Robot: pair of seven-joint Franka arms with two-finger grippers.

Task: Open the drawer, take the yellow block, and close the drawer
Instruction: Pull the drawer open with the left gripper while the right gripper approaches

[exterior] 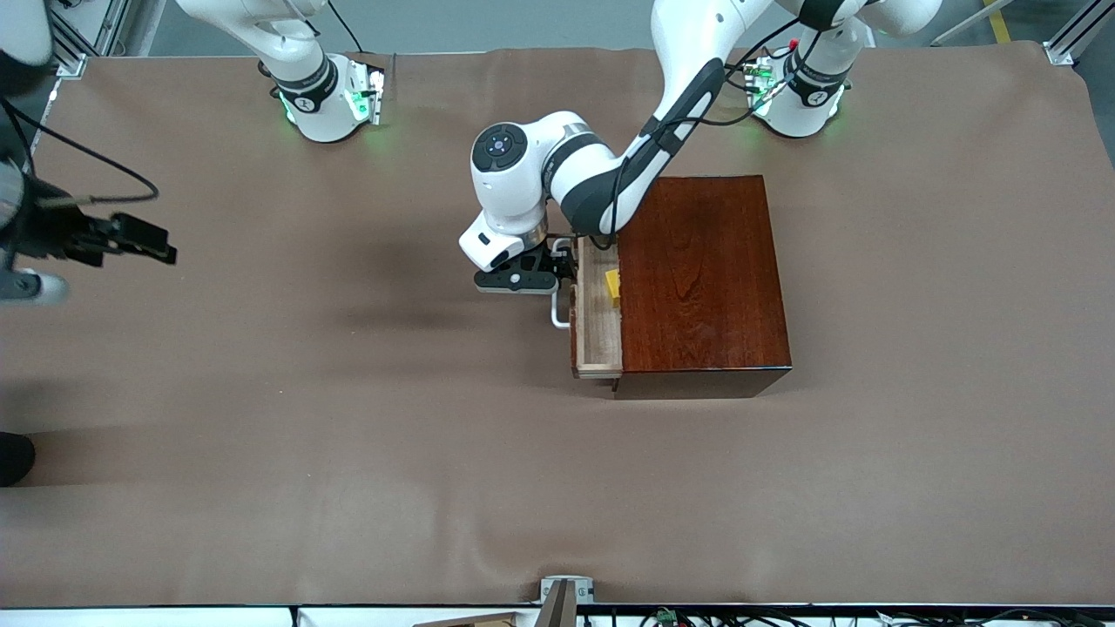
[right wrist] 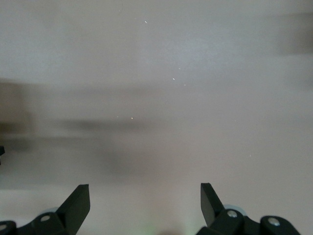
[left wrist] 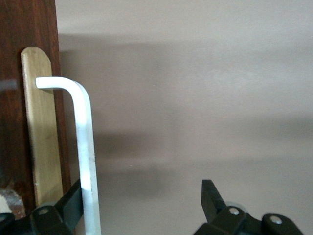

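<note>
Left claw (exterior: 557,266): spread wide, one finger (left wrist: 73,203) touching the white handle (left wrist: 84,147) of the drawer (exterior: 599,318), part-open. Yellow block (exterior: 613,286): inside drawer, beside box (exterior: 701,279). Right claw (right wrist: 144,205): moving, wide open, empty, over bare worktop (exterior: 348,435).

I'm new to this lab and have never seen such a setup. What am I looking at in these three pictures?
Two white robot arms work at a brown-covered table. The big picture looks down from across the table; each of the other two comes from a camera on an arm's wrist. The left gripper is at the white handle of the drawer, fingers open around it, gripping nothing. The drawer is slid partly out of a dark wooden box, showing the yellow block. The right gripper moves, open, over bare table.
</note>
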